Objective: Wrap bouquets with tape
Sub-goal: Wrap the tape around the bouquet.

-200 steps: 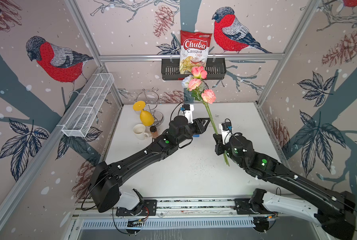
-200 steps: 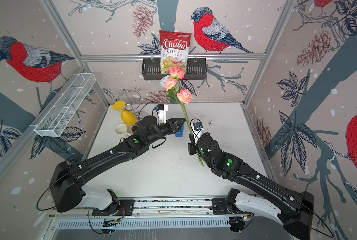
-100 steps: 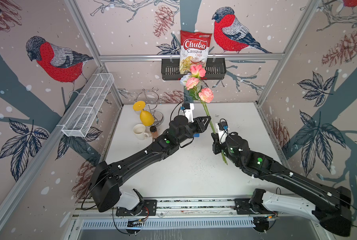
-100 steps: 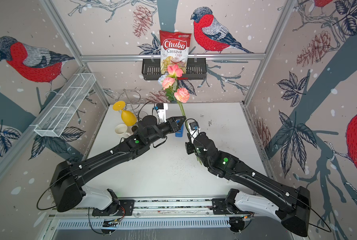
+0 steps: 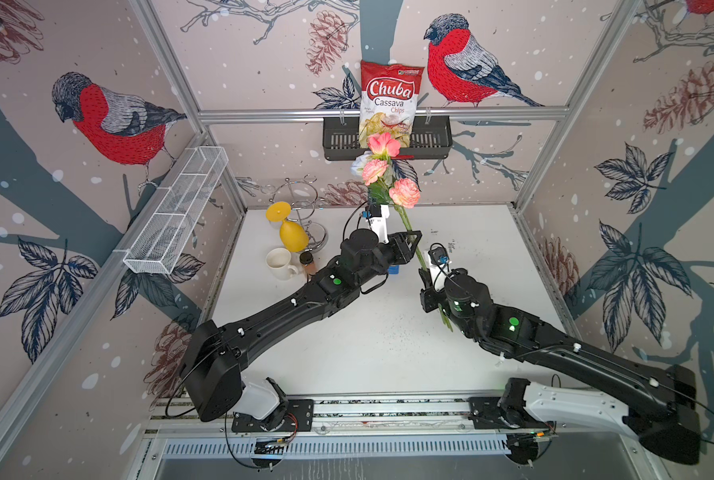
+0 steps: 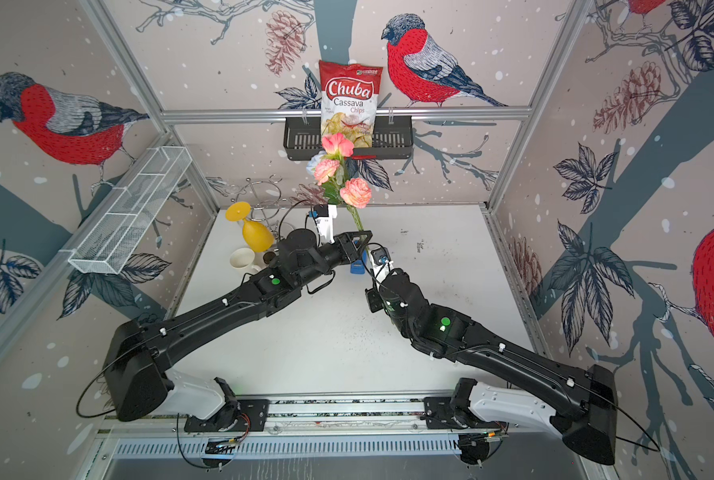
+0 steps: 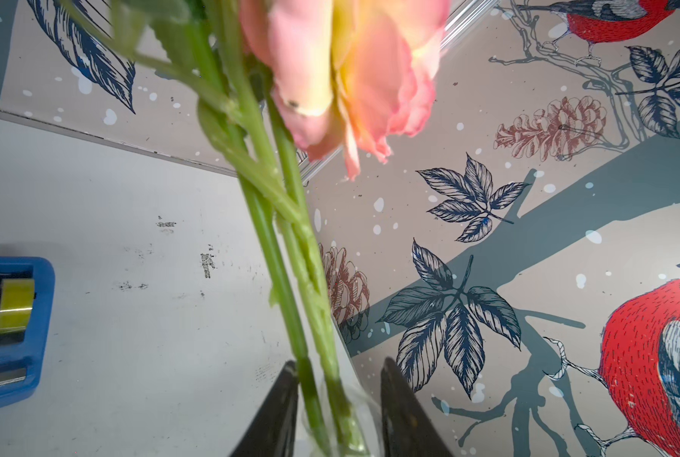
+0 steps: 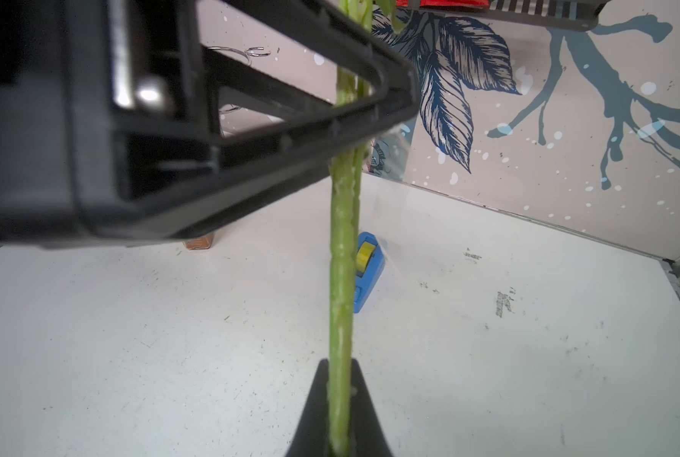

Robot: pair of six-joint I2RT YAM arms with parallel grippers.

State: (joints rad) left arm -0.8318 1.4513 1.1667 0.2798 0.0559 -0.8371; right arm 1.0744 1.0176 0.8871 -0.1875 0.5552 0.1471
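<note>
Above table (image 5: 347, 332), right gripper (image 8: 339, 368): we are clenching bouquet stems (image 8: 340, 277)
Left gripper (image 7: 338, 362): we are straddling them, unclenched
Risk: stems splaying from that slack hold

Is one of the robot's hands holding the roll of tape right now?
No, the tape sits in its blue dispenser on the white table, with nothing gripping it.
</note>
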